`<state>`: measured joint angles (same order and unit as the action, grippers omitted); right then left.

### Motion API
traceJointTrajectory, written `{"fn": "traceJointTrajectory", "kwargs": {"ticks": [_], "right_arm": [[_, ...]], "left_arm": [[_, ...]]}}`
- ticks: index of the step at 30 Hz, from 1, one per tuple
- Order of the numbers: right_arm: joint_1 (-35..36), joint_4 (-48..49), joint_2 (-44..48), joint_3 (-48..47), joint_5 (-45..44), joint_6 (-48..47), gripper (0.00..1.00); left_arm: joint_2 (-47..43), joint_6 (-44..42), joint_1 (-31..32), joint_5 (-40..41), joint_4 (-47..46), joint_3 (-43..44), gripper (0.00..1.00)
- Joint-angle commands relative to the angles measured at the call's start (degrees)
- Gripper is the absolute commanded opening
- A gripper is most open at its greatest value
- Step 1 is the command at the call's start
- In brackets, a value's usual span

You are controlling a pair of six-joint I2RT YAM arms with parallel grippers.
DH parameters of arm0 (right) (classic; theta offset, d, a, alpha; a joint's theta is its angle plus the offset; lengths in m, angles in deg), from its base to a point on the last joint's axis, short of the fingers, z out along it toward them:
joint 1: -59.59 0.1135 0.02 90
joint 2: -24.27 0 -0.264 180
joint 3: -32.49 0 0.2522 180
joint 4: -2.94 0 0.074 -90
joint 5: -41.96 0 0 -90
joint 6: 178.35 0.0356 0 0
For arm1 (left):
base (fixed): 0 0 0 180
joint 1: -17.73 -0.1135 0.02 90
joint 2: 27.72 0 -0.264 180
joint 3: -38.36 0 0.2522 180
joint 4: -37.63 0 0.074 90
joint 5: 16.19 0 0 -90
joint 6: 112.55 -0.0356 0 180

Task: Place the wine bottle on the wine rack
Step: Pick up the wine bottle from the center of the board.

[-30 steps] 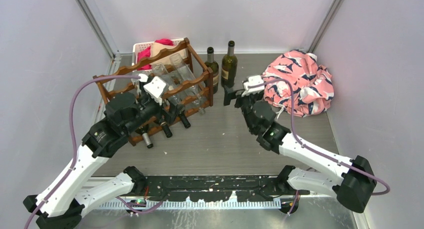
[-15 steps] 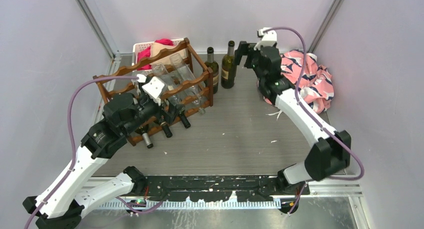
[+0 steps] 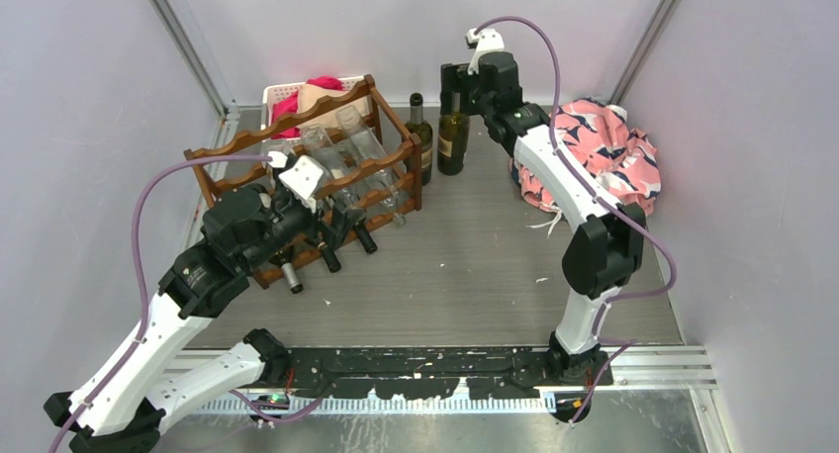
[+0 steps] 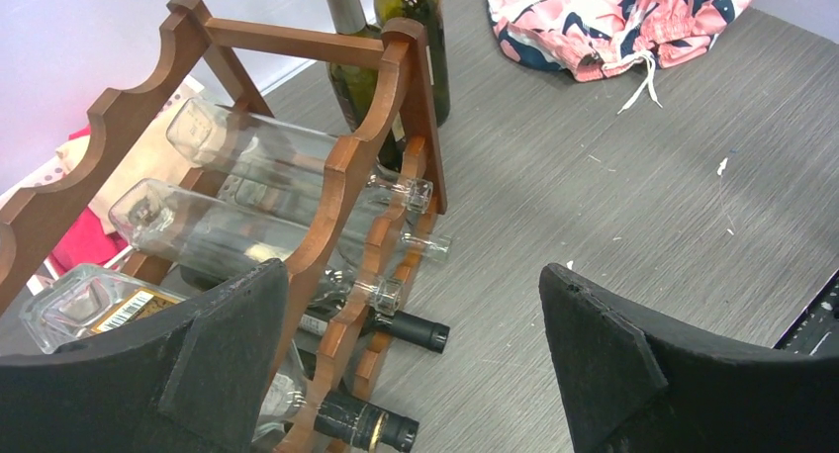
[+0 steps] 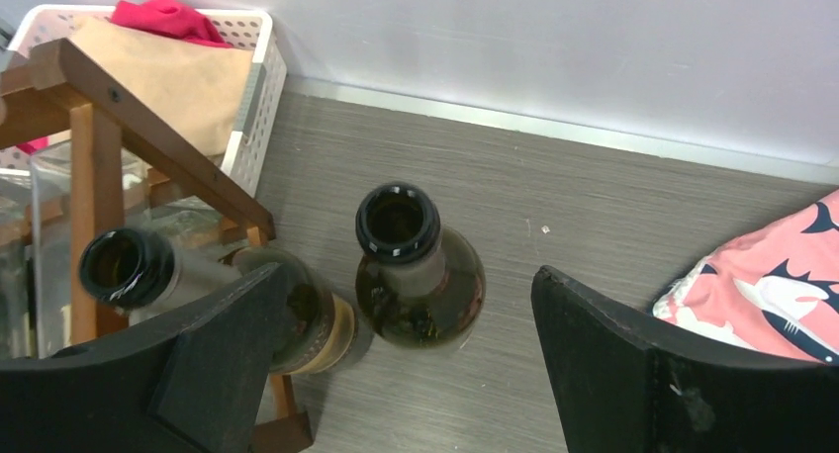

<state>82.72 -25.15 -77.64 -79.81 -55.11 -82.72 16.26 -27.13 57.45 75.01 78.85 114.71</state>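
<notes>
Two dark green wine bottles stand upright at the back of the table, one [image 3: 419,141] against the wine rack's end and one [image 3: 453,136] just to its right. My right gripper [image 3: 457,85] hovers open over the right-hand bottle. In the right wrist view that bottle's mouth [image 5: 399,220] lies between the wide-apart fingers of my right gripper [image 5: 411,275], untouched. The reddish-brown wine rack [image 3: 297,166] holds several clear and dark bottles lying down. My left gripper [image 3: 341,224] stands open at the rack's front side, near the bottle necks [image 4: 416,329], with nothing in it.
A white slotted basket [image 3: 282,95] with pink cloth and brown paper sits behind the rack. A pink patterned cloth bundle [image 3: 599,161] lies at the back right. Walls close in on the left, back and right.
My right arm has swung from mid-table up to the back and now hangs over the right-hand upright bottle. The left arm has hardly moved.
</notes>
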Motion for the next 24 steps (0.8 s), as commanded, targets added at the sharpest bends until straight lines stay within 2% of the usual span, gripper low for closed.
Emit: {"fn": "traceJointTrajectory", "kwargs": {"ticks": [1,4,8,12,15,18,24], "right_arm": [[-0.1,-4.89,-4.62,-9.95,0.39,-2.57,0.94],[-0.13,-7.26,-8.3,-14.9,-0.02,-3.81,0.83],[-0.17,-9.47,-11.35,-19.2,-1.36,-5.35,0.61],[-0.11,-9.26,-11.65,-19.21,-1.42,-5.35,0.47],[-0.06,-9.23,-11.01,-18.53,-1.83,-6.47,0.2],[-0.16,-8.19,-6.95,-14.72,-2.58,-5.88,0.03],[-0.54,-9.08,8.97,-2.8,-1.06,0.16,0.01]], "left_arm": [[-0.83,1.21,-0.25,-0.93,-3.23,0.02,0.97],[-0.83,1.54,-0.26,-0.93,-3.28,0.13,0.97],[-0.67,2.15,-0.26,-0.93,-3.13,0.08,0.96],[-0.43,2.67,-0.22,-2.8,-3.28,0.14,0.96],[-0.02,2.92,-0.22,-3.7,-3.12,0.47,0.96],[0.41,3.02,-0.22,-6.18,-2.94,0.57,0.96],[1.41,2.03,-0.26,-17.61,-6.55,-2.87,0.98]]}}
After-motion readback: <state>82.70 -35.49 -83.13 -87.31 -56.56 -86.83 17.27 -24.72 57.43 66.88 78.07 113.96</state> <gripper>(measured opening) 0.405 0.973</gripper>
